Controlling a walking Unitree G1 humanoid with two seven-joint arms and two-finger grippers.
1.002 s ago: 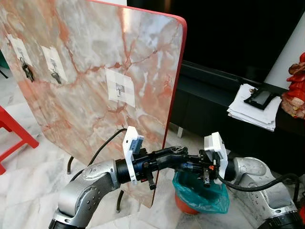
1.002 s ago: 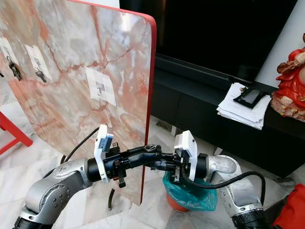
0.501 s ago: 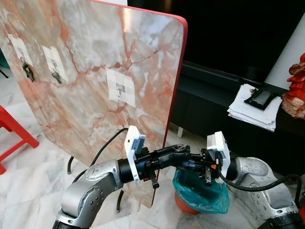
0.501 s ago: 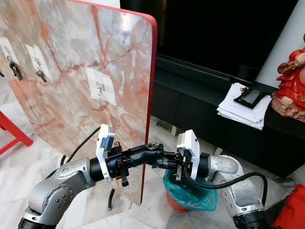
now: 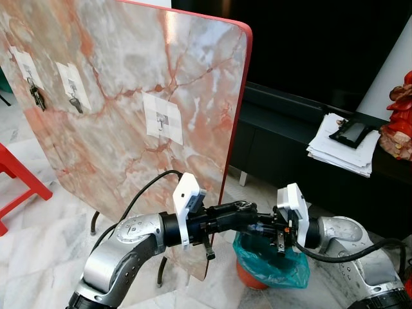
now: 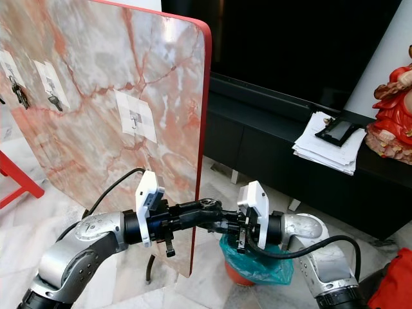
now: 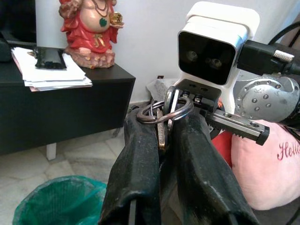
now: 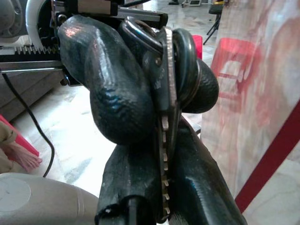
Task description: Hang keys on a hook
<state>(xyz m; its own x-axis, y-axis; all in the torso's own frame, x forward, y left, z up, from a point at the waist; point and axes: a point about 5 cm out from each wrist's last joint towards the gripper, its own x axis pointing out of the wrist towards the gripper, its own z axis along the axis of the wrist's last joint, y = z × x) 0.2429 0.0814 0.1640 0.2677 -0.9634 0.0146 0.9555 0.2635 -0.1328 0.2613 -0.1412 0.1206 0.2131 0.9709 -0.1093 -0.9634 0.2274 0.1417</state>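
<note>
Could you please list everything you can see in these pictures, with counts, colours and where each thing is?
Marble board: one, pink-veined with red edge, upright at the robot's left front.
Hook pads: three, white, on the board; the right one is free, the two left ones carry dark keys.
Keys: one bunch on a metal ring, between both grippers.
Bin: one, orange with green bag, on the floor below the grippers.
Cabinet: one, black, to the right.
Papers: one white stack with a dark device on top, on the cabinet.
Figurine: one, red, at the cabinet's right end.
Stool: one, red, far left.
Cushion: one, pink.
Left gripper: shut on the keys.
Right gripper: shut on the keys.
</note>
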